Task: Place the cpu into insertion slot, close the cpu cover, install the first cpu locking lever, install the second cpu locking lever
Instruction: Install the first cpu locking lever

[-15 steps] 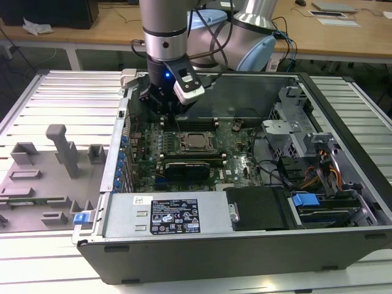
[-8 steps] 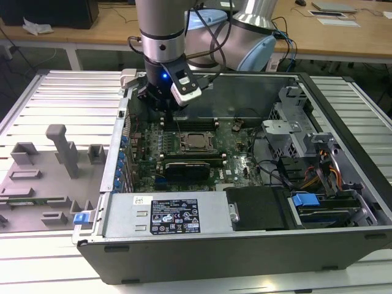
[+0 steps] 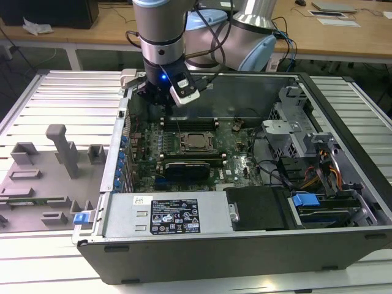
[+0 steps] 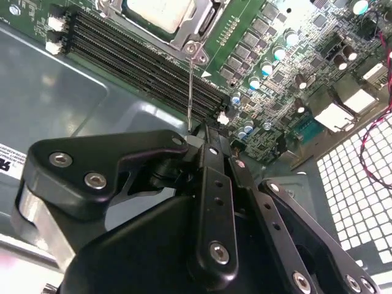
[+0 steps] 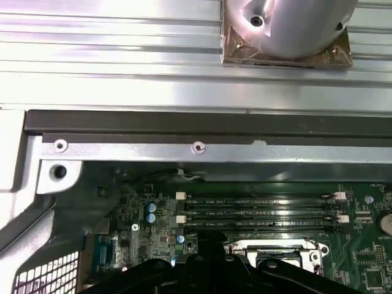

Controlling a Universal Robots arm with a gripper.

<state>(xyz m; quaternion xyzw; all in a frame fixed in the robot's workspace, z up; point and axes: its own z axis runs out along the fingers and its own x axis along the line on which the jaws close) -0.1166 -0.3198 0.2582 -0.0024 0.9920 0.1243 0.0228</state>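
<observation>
The cpu (image 3: pixel 198 141) lies flat in the insertion slot (image 3: pixel 185 149) on the green board, its pale metal top showing in the second wrist view as the cpu (image 4: pixel 160 11). The cpu cover (image 4: pixel 195 26) lies down around it as a dark metal frame. From the socket corner a thin wire locking lever (image 4: pixel 190 86) rises straight to my gripper (image 4: pixel 205 131). The gripper's black fingers (image 4: pixel 215 184) are shut on the lever's upper end. In the exterior view my gripper (image 3: pixel 160 103) hangs just behind the socket, towards the exterior view's left.
Black memory slots (image 4: pixel 141 52) run beside the socket, under the lever. The case's back wall (image 5: pixel 184 150) is close behind the gripper. A black card (image 3: pixel 187 168) lies in front of the socket, and a drive cage with cables (image 3: pixel 306 153) is on the exterior view's right. A grey fixture plate (image 3: pixel 43 177) lies outside on the exterior view's left.
</observation>
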